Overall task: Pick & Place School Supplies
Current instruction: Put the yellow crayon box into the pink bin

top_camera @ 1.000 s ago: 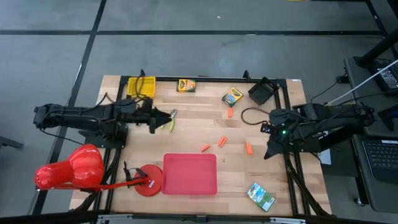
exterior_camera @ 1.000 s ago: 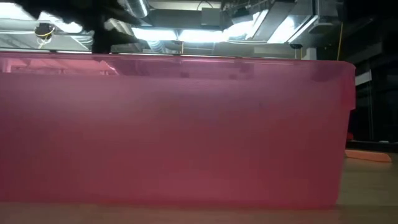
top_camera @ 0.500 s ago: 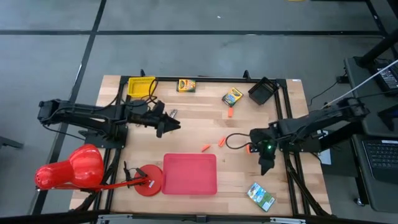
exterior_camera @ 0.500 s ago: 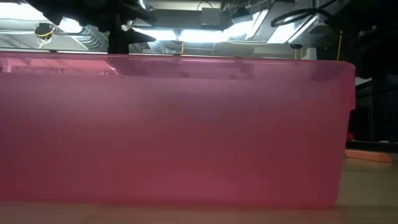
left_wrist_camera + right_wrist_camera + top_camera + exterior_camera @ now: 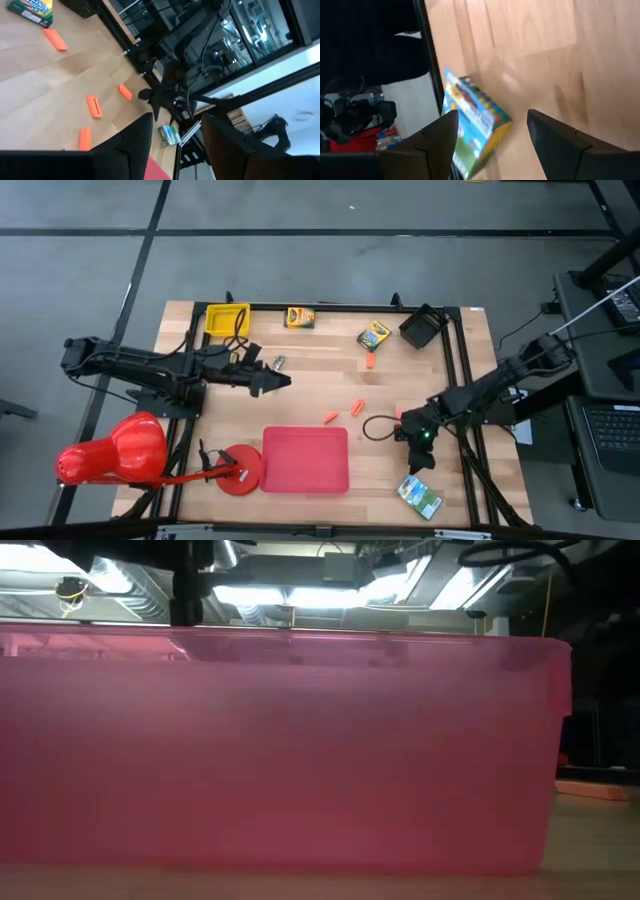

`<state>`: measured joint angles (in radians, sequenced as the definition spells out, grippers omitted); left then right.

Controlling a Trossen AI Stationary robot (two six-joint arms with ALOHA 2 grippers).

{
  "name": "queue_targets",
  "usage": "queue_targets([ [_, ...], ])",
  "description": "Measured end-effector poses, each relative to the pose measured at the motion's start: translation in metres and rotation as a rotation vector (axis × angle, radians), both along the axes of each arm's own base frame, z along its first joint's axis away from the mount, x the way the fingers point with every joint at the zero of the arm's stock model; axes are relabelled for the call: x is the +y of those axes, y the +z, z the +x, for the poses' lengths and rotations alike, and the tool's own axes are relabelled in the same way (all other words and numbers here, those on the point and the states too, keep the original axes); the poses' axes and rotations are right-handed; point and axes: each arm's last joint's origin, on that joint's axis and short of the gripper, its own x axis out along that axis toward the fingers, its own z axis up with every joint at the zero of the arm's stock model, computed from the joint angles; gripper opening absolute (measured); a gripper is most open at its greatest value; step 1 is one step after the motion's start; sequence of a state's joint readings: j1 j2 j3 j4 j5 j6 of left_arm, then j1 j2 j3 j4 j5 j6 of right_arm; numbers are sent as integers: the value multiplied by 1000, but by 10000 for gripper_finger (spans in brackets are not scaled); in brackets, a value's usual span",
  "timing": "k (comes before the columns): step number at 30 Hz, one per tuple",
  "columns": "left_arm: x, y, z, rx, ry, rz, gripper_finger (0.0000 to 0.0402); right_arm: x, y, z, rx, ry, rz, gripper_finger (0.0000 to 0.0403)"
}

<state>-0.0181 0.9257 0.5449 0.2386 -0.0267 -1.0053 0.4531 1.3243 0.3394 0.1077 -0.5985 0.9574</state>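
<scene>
My right gripper [image 5: 419, 463] [image 5: 492, 140] hangs open at the near right, pointing down at a slant just short of the green-white pack [image 5: 420, 495] [image 5: 472, 125], which lies flat on the table. My left gripper [image 5: 283, 381] [image 5: 177, 145] hovers open and roughly level over the table's left middle, next to a small hand tool [image 5: 278, 362]. Two crayon boxes [image 5: 300, 317] [image 5: 373, 335] lie at the far edge. Orange sticks [image 5: 370, 361] [image 5: 357, 406] [image 5: 330, 418] are scattered in the middle.
A red tray [image 5: 305, 460] [image 5: 280, 750] lies at the near middle. A red round base [image 5: 240, 470] and a big red cone [image 5: 110, 450] stand at the near left. A yellow bin [image 5: 227, 318] and a black box [image 5: 423, 327] sit at the far edge.
My right gripper has swung down and toward the table's near edge, from beside the orange sticks to just short of the green-white pack, staying open. My left gripper has slid a little toward the table's right and rolled, still open.
</scene>
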Motion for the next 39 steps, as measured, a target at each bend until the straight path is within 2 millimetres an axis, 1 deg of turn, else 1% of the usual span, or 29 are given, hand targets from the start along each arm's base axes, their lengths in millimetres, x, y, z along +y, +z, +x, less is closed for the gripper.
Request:
queue_targets([
  [4,-2,3,0,-32,19,-15,169,8,-10,0,8,-8,-23,242],
  [7,-2,5,0,-50,32,-20,169,15,-13,-1,13,2,-20,242],
  [12,-1,6,1,-59,41,-27,169,27,-13,-3,2,5,11,242],
  [15,-1,6,1,-59,48,-26,169,32,-11,-5,1,-9,21,233],
  [17,-1,6,0,-60,51,-26,169,34,-11,-6,3,-8,23,217],
  [20,-1,6,1,-59,50,-18,169,36,-10,-6,-5,-18,34,182],
  [31,-1,6,0,-58,48,1,169,36,-8,-3,-54,-56,20,22],
  [32,-1,6,0,-58,48,2,169,37,-8,-2,-67,-61,22,12],
  [36,-1,6,0,-57,47,5,169,34,-5,3,-103,-97,35,8],
  [39,-1,6,0,-57,46,15,169,33,2,13,-145,-117,45,5],
])
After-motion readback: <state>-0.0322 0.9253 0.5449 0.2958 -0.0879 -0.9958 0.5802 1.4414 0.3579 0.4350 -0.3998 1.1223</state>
